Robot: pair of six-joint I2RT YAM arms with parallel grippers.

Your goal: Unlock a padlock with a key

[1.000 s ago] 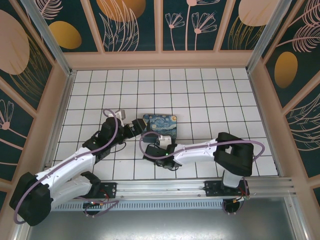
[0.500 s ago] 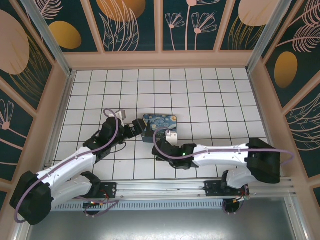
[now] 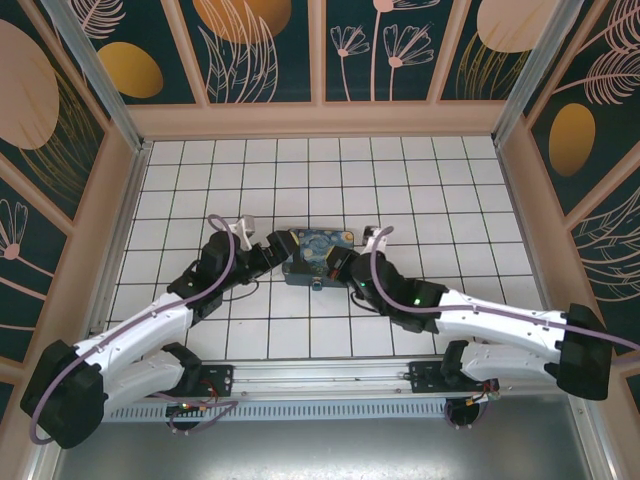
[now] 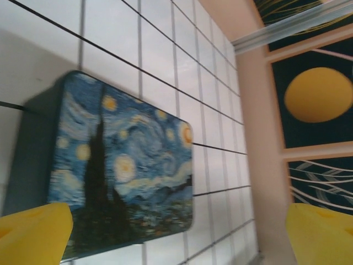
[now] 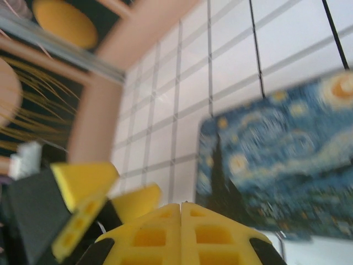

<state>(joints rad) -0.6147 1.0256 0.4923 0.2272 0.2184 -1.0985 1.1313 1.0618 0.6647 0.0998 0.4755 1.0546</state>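
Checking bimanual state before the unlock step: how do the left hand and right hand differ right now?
Left hand is open, its yellow pads wide apart; right hand is shut, pads pressed together with nothing visible between them. Left hand sits at the left end of the painted box; right hand sits at its right end. Shared: both have yellow pads and both are close beside the box, pointing toward each other.

Now the left arm (image 3: 150,330) and right arm (image 3: 490,318) stretch forward, angling toward each other. And the left fingers (image 3: 276,256) are spread wide (yellow pads (image 4: 33,232) well apart), the right fingers (image 5: 181,223) pressed tight together.
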